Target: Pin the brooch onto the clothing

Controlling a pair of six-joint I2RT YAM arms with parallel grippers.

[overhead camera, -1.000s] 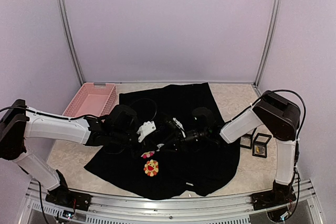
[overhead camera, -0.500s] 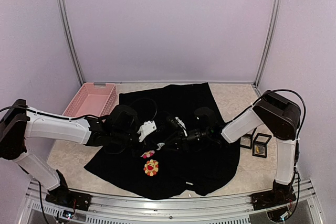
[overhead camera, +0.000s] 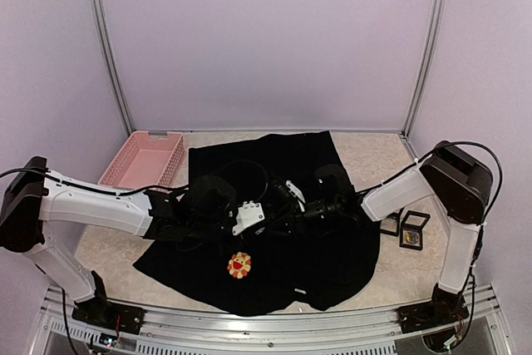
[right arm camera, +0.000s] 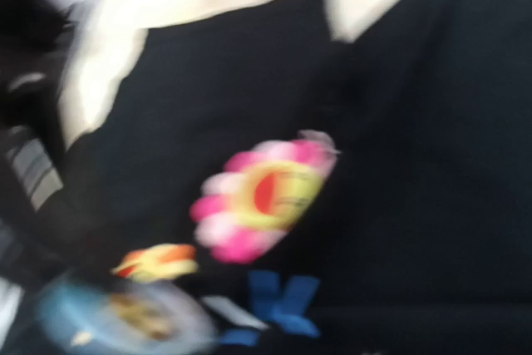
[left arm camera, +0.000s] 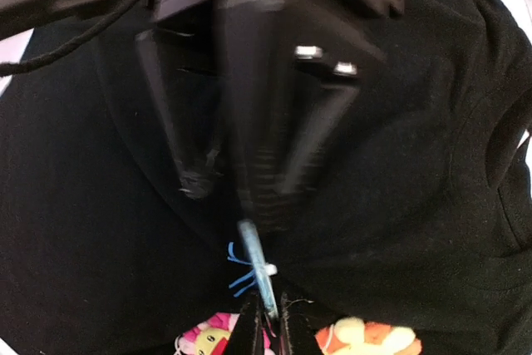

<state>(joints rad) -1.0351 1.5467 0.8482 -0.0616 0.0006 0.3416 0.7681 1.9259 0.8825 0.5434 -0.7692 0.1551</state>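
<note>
The left gripper [left arm camera: 268, 315] is clamped on the brooch [left arm camera: 258, 263], held edge-on over the shirt [left arm camera: 416, 164] by the starburst [left arm camera: 238, 269], free edge pointing right at the right gripper [left arm camera: 229, 197], whose jaws stand parted, empty.

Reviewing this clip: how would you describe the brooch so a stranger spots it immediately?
Start at the large black T-shirt, then find the pink flower patch and the blue starburst beside it. The brooch sits right by that starburst: a small round badge, pale blue at the rim with a gold-brown centre, without petals, unlike the flower patches.
</note>
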